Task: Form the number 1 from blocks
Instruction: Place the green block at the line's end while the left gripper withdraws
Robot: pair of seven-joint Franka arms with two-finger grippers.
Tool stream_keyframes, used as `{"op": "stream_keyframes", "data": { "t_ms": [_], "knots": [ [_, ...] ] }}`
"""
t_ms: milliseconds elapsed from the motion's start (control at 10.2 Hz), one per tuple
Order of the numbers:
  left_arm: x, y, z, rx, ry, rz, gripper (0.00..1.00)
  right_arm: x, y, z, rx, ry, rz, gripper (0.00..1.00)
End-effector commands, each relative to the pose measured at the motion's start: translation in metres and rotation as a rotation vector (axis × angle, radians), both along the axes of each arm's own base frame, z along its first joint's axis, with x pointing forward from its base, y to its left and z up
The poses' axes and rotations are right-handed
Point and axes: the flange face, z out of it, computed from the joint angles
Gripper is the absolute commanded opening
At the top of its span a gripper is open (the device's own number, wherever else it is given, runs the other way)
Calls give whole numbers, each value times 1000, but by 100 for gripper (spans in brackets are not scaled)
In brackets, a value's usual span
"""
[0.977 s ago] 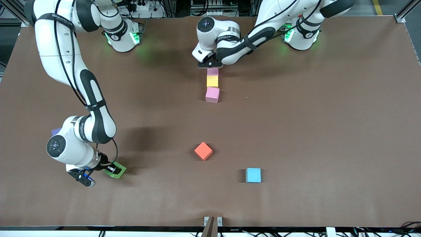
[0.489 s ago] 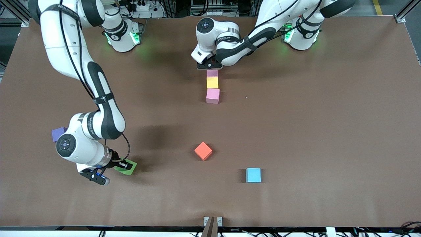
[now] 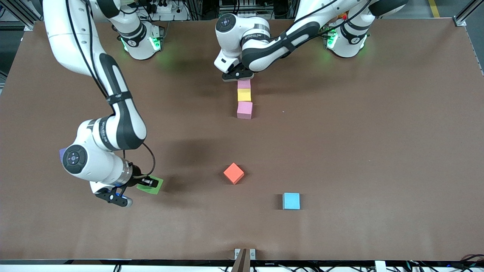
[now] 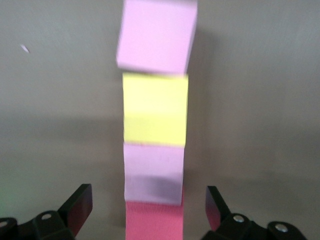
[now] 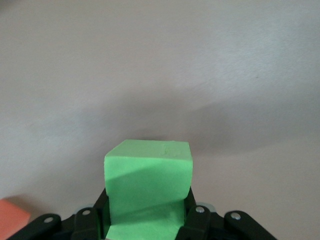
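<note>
On the matte brown table (image 3: 340, 151), four foam cubes form a touching line: pink (image 3: 244, 110), yellow (image 3: 244, 95), pink (image 3: 244, 84) and red (image 4: 154, 222). The left pincer (image 4: 149, 212) hangs spread wide above the red cube. The right pincer (image 5: 147, 215) pinches a matte green foam cube (image 3: 150, 184) above the table's right-arm end.
</note>
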Motion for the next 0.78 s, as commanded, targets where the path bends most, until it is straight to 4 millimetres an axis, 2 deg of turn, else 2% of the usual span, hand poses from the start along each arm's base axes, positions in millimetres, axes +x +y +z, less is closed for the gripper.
{"op": "stream_keyframes", "data": {
  "t_ms": [0, 98, 293, 391, 489, 586, 684],
  "knots": [
    [82, 14, 46, -42, -36, 132, 100, -15, 4, 36, 21, 5, 17, 0],
    [133, 34, 54, -59, -60, 194, 100, -21, 4, 42, 24, 17, 27, 0],
    [224, 83, 52, -50, -109, 326, 100, -32, 13, 52, 30, 8, 96, 0],
    [266, 104, 50, -64, -126, 393, 100, -40, 32, 58, 26, 8, 127, 0],
    [295, 122, 44, -62, -136, 454, 100, -49, 56, 60, 15, 14, 177, 0],
    [318, 142, 34, -55, -149, 505, 100, -62, 93, 64, -1, 10, 232, 0],
    [343, 162, 27, -56, -157, 561, 100, -74, 115, 71, -7, 26, 272, 0]
  ]
}}
